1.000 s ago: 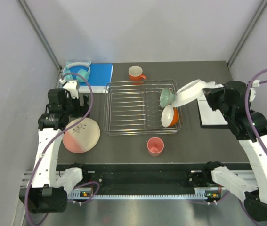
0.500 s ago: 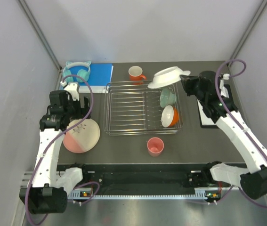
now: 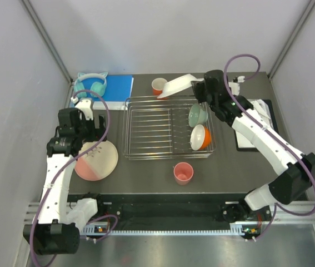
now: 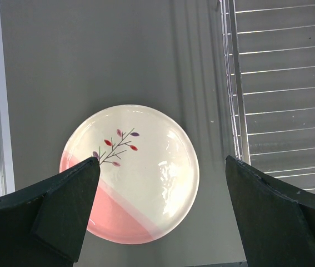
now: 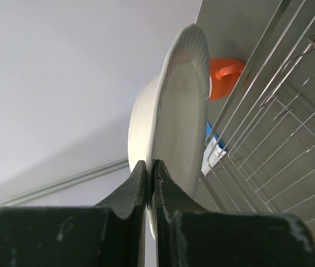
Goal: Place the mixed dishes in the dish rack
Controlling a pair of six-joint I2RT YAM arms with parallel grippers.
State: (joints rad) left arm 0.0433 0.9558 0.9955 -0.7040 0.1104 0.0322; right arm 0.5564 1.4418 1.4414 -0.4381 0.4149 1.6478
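Note:
My right gripper is shut on the rim of the white plate, held edge-on above the far edge of the silver dish rack; the plate also shows in the right wrist view. The mint-green bowl and the orange bowl stand in the rack's right end. The orange mug stands behind the rack, partly hidden by the plate. The pink cup stands in front of the rack. My left gripper is open above the pink-and-cream sprig plate, left of the rack.
Teal cat-ear headphones lie on a blue book at the far left. A black clipboard with white paper lies right of the rack. Grey walls stand close on both sides.
My right arm has swung left with the white plate, from beside the rack's right end to above its far edge, turning the plate edge-on. The left arm has barely moved.

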